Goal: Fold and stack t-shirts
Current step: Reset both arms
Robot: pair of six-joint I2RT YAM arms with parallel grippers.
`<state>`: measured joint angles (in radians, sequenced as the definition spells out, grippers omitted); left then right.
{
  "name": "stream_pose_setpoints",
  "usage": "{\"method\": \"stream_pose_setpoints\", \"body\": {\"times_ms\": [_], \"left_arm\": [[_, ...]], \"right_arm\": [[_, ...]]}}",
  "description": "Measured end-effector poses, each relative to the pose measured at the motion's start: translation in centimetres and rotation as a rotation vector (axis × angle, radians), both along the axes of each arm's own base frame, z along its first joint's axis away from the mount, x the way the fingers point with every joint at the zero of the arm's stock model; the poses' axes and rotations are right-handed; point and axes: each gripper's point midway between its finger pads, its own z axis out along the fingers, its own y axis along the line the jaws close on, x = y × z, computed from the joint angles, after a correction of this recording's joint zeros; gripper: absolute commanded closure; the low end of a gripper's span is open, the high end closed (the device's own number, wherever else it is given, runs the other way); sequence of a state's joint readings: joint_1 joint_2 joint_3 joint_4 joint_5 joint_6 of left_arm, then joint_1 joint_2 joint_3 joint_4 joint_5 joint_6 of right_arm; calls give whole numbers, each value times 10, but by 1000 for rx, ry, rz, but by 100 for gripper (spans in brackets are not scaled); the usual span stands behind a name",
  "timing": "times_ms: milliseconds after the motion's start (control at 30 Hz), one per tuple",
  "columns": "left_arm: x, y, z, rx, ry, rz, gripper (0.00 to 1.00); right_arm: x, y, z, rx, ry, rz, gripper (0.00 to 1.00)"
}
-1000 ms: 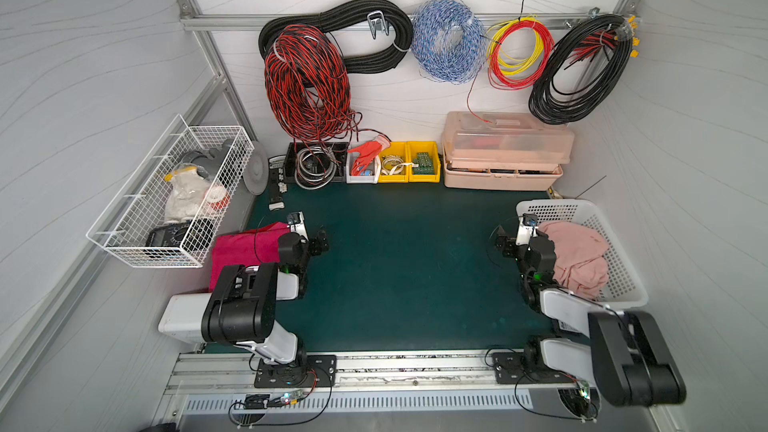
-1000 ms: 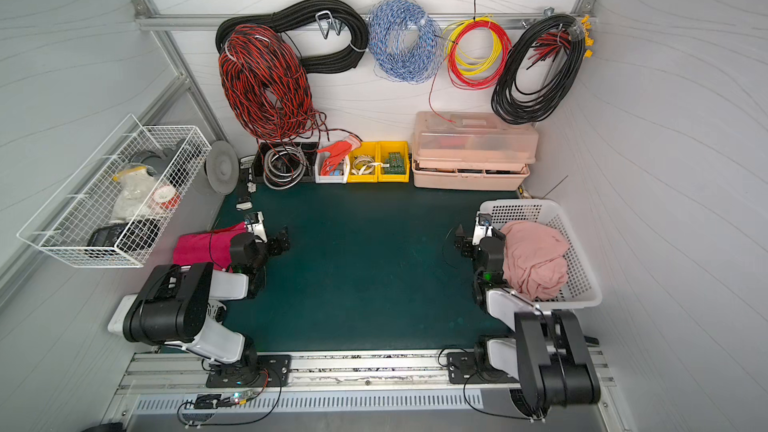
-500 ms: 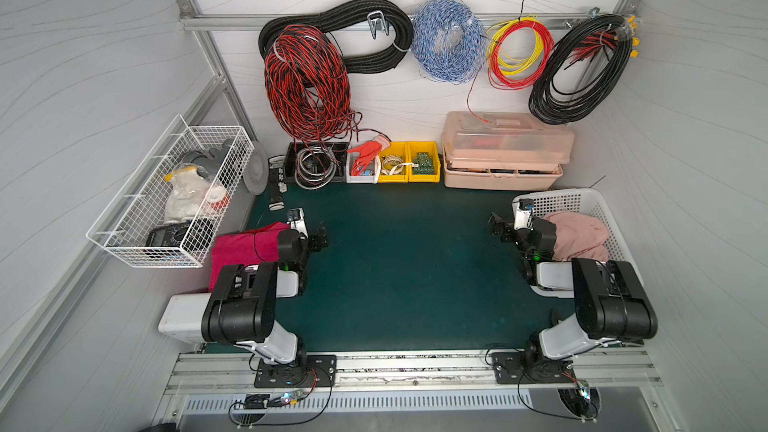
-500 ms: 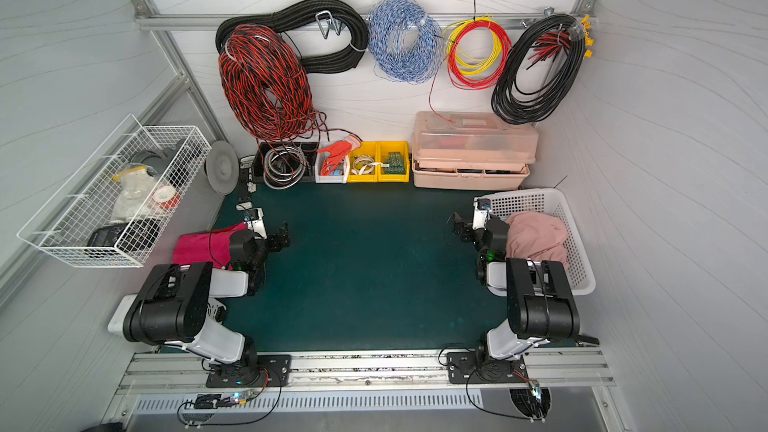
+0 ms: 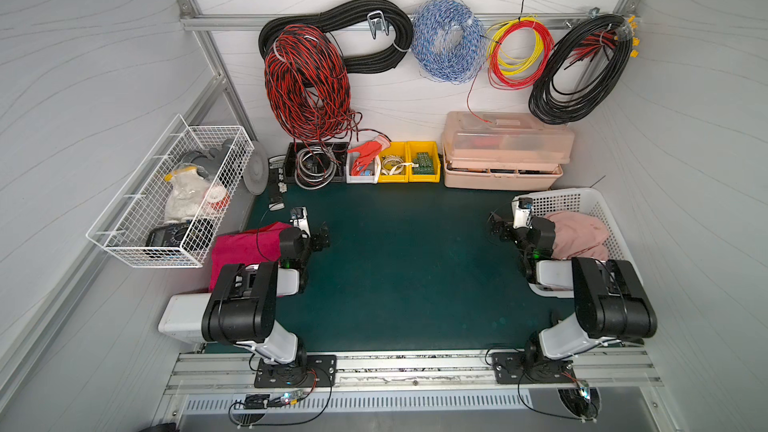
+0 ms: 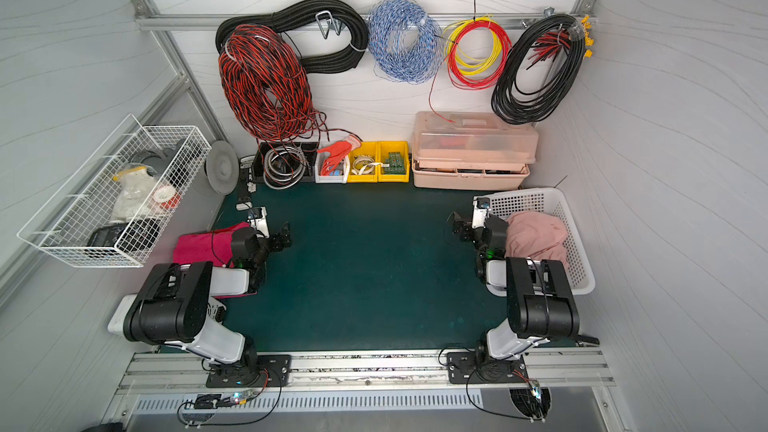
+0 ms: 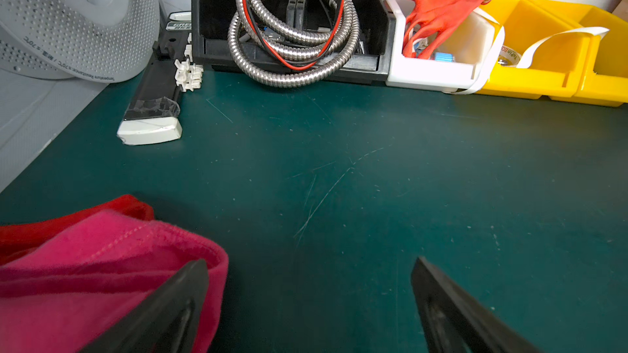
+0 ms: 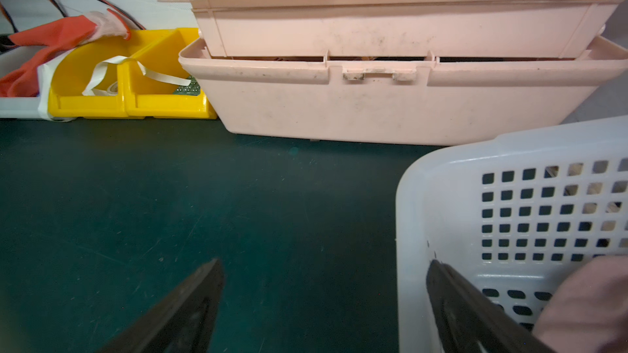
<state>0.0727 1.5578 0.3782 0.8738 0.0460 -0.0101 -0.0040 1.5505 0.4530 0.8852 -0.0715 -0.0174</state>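
Dark green tabletop [image 5: 395, 276], seen from above in both top views, with an arm at either side. White perforated basket [image 5: 582, 201] stood at the far right of the tabletop and held a bunched pale pink cloth [image 5: 582, 234]. Magenta-pink t-shirt [image 5: 241, 245] lay folded at the left edge of the tabletop, partly under the left arm. In the left wrist view it [image 7: 85, 283] rested on top of the deeper red t-shirt [image 7: 20, 236], of which only a rim showed past its edge. Left fingers [image 7: 176, 300] were spread wide apart and held nothing. One of them overlapped the magenta hem, though whether it touched could not be told. Right fingers [image 8: 190, 300] were likewise wide apart and empty, low over the tabletop just beside the basket's left corner [image 8: 441, 198].
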Motion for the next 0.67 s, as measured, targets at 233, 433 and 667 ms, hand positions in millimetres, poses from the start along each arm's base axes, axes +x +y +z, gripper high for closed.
{"method": "stream_pose_setpoints", "body": {"times_ms": [233, 433, 667], "left_arm": [[0, 0, -1, 0, 3, 0, 0], [0, 0, -1, 0, 3, 0, 0], [0, 0, -1, 0, 3, 0, 0]], "right_arm": [[1, -1, -1, -19, -1, -38, 1], [-2, -1, 0, -21, -14, -35, 1], [-6, 5, -1, -13, -22, 7, 1]]}}
